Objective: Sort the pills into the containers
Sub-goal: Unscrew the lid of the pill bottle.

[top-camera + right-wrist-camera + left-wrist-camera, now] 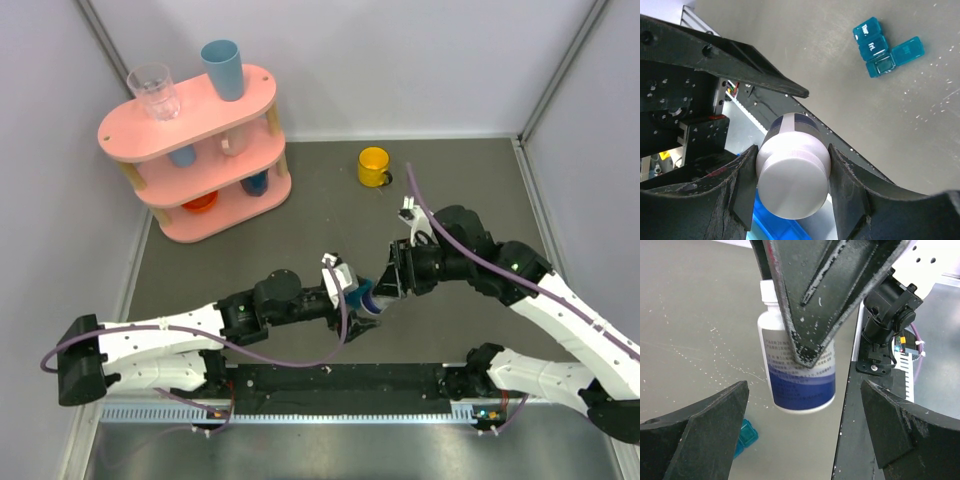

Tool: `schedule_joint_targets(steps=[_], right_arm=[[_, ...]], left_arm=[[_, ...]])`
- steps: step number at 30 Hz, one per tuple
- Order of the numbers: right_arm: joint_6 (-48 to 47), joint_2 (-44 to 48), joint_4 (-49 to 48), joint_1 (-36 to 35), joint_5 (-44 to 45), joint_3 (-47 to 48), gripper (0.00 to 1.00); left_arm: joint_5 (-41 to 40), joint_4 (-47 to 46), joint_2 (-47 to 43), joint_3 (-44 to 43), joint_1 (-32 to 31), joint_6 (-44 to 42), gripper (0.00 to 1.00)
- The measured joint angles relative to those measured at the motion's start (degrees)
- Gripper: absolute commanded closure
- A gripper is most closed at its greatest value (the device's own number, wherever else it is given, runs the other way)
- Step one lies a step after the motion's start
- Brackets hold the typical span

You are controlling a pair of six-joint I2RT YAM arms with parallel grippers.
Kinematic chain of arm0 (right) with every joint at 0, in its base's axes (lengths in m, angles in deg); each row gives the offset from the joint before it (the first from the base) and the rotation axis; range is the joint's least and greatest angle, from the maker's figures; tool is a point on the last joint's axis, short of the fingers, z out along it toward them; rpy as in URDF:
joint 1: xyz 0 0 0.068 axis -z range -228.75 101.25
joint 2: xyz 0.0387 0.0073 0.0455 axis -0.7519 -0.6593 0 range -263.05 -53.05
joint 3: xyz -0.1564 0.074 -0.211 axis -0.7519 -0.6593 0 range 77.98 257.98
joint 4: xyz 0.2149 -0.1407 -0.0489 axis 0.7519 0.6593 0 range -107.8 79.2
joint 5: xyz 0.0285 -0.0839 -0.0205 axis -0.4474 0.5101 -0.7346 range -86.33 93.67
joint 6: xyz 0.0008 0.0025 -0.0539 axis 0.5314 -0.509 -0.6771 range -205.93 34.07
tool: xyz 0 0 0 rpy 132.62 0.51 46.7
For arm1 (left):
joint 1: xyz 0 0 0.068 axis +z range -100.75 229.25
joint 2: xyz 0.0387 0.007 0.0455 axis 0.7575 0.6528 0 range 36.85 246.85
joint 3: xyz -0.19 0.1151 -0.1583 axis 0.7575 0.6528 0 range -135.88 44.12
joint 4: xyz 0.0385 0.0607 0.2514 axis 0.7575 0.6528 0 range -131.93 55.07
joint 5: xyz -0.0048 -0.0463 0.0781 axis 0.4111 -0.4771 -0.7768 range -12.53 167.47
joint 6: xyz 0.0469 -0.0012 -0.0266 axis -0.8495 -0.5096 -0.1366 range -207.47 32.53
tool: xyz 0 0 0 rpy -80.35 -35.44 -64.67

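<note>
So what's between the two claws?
A white bottle, held by its upper body in the right gripper, with the open left gripper facing it; clearest in the left wrist view.

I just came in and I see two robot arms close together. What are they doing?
The right pincer is clamped on the cap end of a white pill bottle, holding it above the table. The left pincer is wide open right by the bottle's lower end, not gripping it. The little teal pill box lies on the table nearby, with one lid flipped open.
</note>
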State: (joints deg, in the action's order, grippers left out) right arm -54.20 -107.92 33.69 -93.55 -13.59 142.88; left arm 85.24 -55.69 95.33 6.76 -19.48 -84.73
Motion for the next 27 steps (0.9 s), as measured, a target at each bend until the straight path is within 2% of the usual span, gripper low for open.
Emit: schedule_joint_targets(steps=[6, 10, 14, 18, 21, 22, 24, 27], right_arm=[[0.9, 0.0, -1.8, -0.9, -1.3, -0.1, 1.00], [1.2, 0.0, -2.9, -0.9, -1.9, -0.4, 1.00], [1.6, 0.0, -4.0, -1.1, -2.3, -0.7, 1.00], [2.0, 0.1, -4.1, -1.2, -2.4, -0.8, 1.00], [2.3, 0.5, -4.5, -1.2, -2.4, -1.4, 1.00], [2.4, 0.8, -4.6, -1.2, -2.4, -1.6, 1.00], [2.7, 1.1, -4.7, -1.2, -2.4, -2.0, 1.00], [3.0, 1.4, -4.8, -1.2, -2.3, -2.3, 1.00]], left_arm=[[-1.2, -0.3, 1.2, -0.9, 0.0, 0.0, 0.04], [-1.2, -0.1, 3.0, -3.1, 0.0, -0.1, 0.21], [-1.1, 0.5, 4.2, -5.0, 0.0, -0.3, 0.34], [-1.0, 0.7, 4.6, -5.8, 0.0, -0.1, 0.40], [-0.8, 1.0, 4.6, -5.8, 0.0, 0.1, 0.41], [-0.7, 1.2, 4.7, -5.8, 0.0, 0.1, 0.39], [-0.4, 1.3, 4.8, -5.8, 0.0, 0.2, 0.29], [0.2, 1.9, 4.8, -5.9, 0.0, 0.3, 0.24]])
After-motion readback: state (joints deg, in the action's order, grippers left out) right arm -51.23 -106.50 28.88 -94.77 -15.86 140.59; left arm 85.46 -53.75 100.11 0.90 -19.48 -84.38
